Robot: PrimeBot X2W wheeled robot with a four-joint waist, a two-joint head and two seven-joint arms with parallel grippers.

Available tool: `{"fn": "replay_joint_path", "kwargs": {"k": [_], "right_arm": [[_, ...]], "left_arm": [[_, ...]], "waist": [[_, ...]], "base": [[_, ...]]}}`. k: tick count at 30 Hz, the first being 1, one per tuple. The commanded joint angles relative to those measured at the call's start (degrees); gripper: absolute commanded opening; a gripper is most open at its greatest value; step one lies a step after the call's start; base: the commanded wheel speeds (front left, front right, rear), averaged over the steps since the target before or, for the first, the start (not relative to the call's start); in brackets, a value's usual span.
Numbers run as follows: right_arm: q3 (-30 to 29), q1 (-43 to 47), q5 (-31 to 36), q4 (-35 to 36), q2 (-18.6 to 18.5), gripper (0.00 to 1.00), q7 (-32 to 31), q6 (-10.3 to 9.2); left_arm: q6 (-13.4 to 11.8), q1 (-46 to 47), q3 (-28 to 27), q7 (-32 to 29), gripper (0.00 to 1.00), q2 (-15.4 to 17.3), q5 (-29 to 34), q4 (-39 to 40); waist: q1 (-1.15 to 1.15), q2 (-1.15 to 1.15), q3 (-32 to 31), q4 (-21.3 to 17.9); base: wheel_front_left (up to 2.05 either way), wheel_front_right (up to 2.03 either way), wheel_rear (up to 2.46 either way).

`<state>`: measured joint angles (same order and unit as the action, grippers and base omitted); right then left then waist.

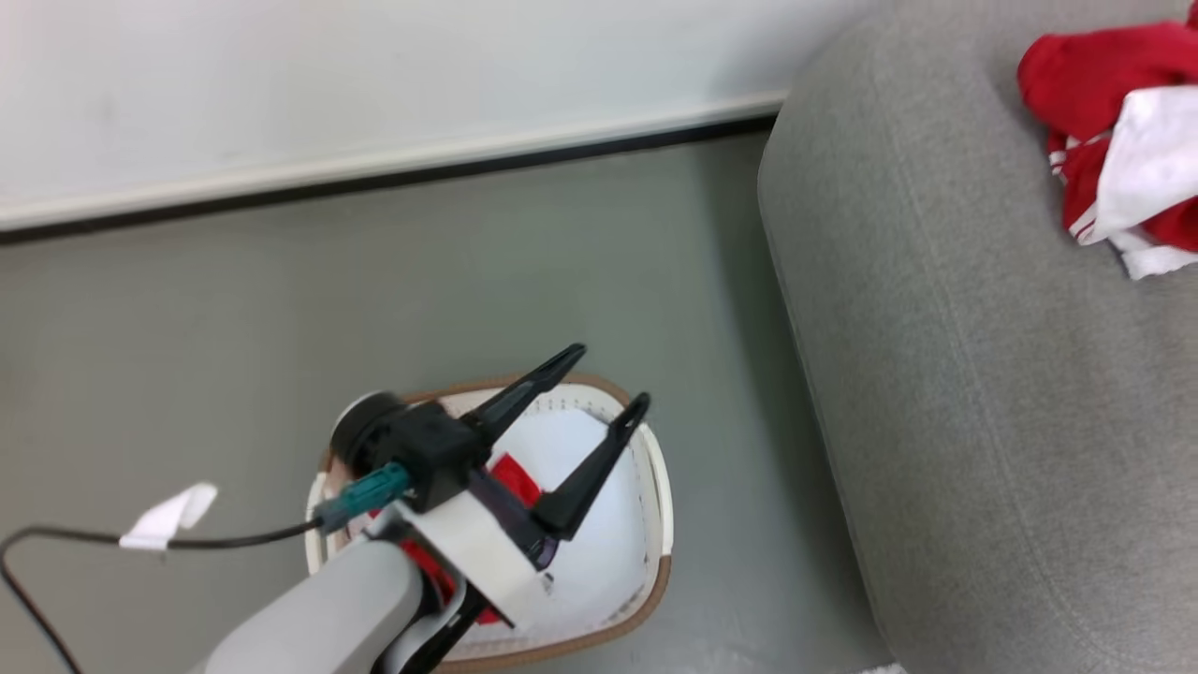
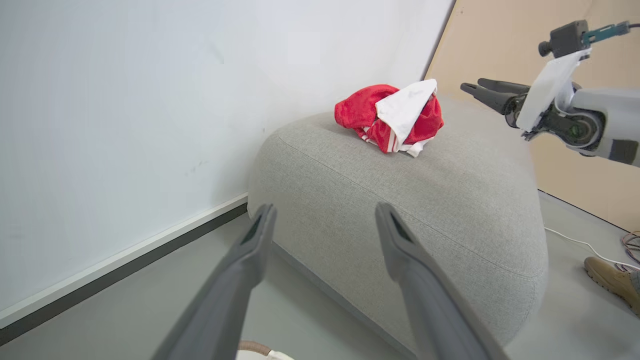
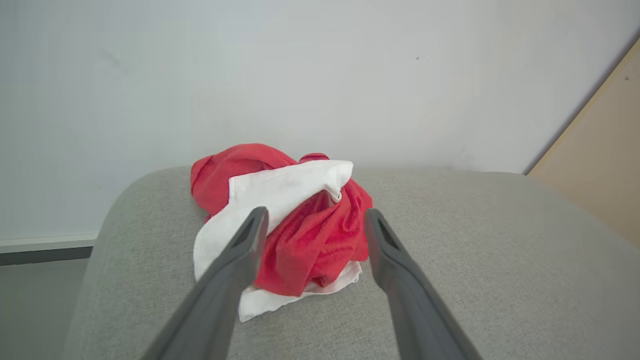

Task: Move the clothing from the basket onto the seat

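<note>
A red and white bundle of clothing lies on the grey seat, near its back edge. In the right wrist view, my right gripper stands open just short of that clothing, with nothing held. The left wrist view shows the right gripper hovering beside the clothing on the seat. My left gripper is open and empty above the cream basket. A piece of red clothing lies in the basket on white lining, partly hidden by the left arm. The left gripper points toward the seat.
The basket stands on grey floor left of the seat, with a white wall and dark baseboard behind. A black cable with a white tag trails from my left wrist. A person's tan shoe and floor cables lie beyond the seat.
</note>
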<state>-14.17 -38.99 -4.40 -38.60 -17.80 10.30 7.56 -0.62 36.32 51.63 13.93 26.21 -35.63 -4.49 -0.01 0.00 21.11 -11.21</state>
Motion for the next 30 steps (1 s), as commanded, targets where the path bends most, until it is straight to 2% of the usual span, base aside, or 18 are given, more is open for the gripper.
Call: {"fn": "replay_joint_path", "kwargs": {"k": [1,9,16,24,30], "right_arm": [[0.6,2.1,-1.0,1.3,0.4,1.0,0.3,-0.14],[3.5,19.1,-3.6,21.3,4.7,1.0,-0.8,-0.14],[2.9,31.5,-2.1,33.0,10.6,1.0,-0.4,-0.14],[4.7,40.6,-1.2,37.2,14.3,1.0,1.3,-0.14],[7.6,44.8,-1.5,34.9,14.8,1.0,3.5,-0.14]], "left_arm": [[-0.4,-1.6,-0.5,0.4,1.0,0.5,-0.5,-0.3],[-4.1,-11.1,-7.5,1.2,1.0,0.9,-1.9,-0.6],[-5.1,-20.5,-16.9,1.2,1.0,-0.4,0.4,-2.1],[-4.0,-30.0,-27.8,1.2,1.0,-3.4,4.2,-6.5],[-2.6,-35.5,-34.8,1.2,1.0,-6.9,8.6,-7.0]], "waist": [[0.01,0.0,-3.1,0.6],[0.01,0.0,-10.1,4.2],[0.01,0.0,-14.7,8.2],[0.01,0.0,-19.1,11.3],[0.01,0.0,-21.2,12.3]], "base": [[0.0,0.0,0.0],[0.0,0.0,0.0],[0.0,0.0,0.0],[0.0,0.0,0.0],[0.0,0.0,0.0]]}}
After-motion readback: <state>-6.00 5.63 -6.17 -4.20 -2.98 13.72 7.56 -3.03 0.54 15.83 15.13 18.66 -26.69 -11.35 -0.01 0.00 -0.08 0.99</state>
